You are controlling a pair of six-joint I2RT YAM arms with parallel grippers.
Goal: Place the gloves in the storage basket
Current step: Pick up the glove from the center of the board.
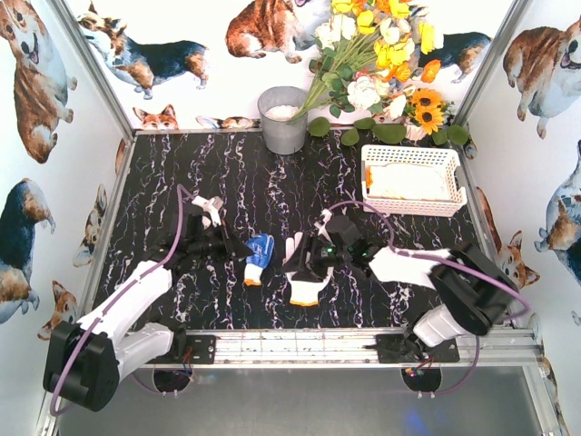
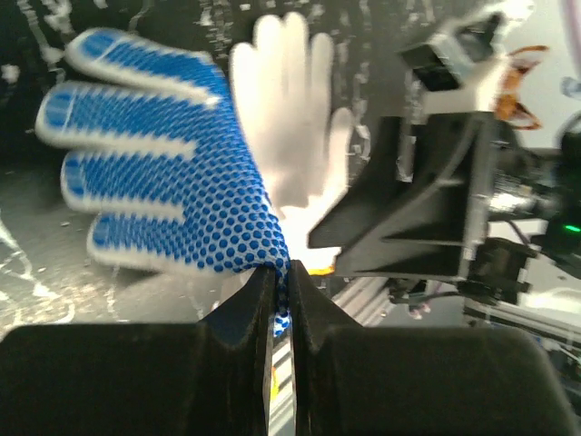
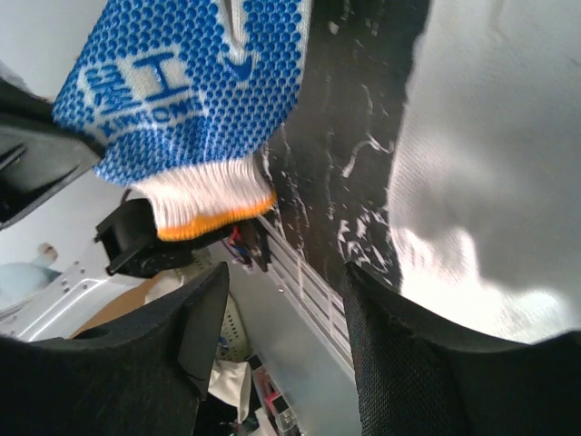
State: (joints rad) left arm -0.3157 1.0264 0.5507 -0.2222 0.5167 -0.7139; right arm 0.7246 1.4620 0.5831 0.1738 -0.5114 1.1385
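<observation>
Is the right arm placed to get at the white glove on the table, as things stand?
Probably yes: the right gripper is open just above the white glove. Nothing covers it, and the blue glove held by the left gripper sits off to its side.

Apparently 2 loose gloves (image 1: 259, 253), 1 basket (image 1: 413, 207)

The blue-palmed glove (image 2: 163, 163) and white glove (image 2: 290, 109) behind it are clearly seen; contents of the storage basket (image 1: 410, 208) are indistinct.

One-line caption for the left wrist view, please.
Left gripper pinches the blue-dotted glove by its edge; a white glove lies beyond on the black table.
</observation>
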